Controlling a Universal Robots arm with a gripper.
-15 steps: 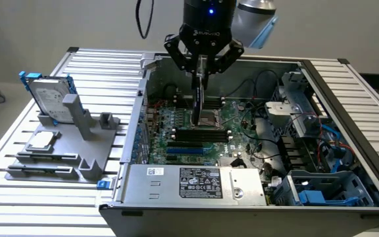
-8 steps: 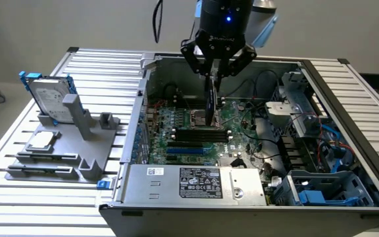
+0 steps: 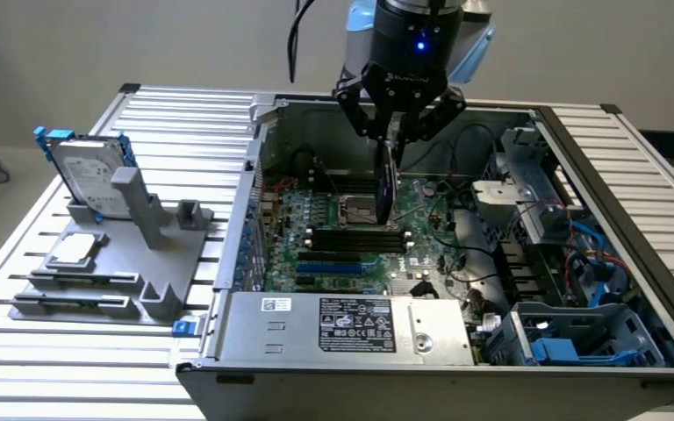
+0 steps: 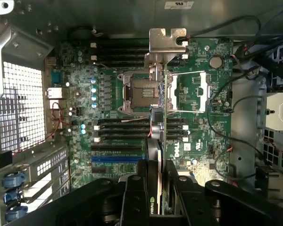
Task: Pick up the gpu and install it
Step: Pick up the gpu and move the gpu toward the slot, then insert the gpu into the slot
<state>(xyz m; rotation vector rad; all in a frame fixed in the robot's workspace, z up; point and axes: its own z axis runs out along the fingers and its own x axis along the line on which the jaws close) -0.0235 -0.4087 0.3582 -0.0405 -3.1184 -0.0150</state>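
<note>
Exterior view: downward tool (image 3: 393, 133) with gpu (image 3: 386, 182) over motherboard (image 3: 331, 219)

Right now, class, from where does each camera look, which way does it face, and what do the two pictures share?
Exterior view: off the arm, raised, looking down at a slant into the open computer case; the arm's wrist and gripper show.
Wrist view: on the wrist, facing down along the gripper onto the motherboard; the gripper shows.
Shared: the gripper shut on the gpu, above the motherboard.
</note>
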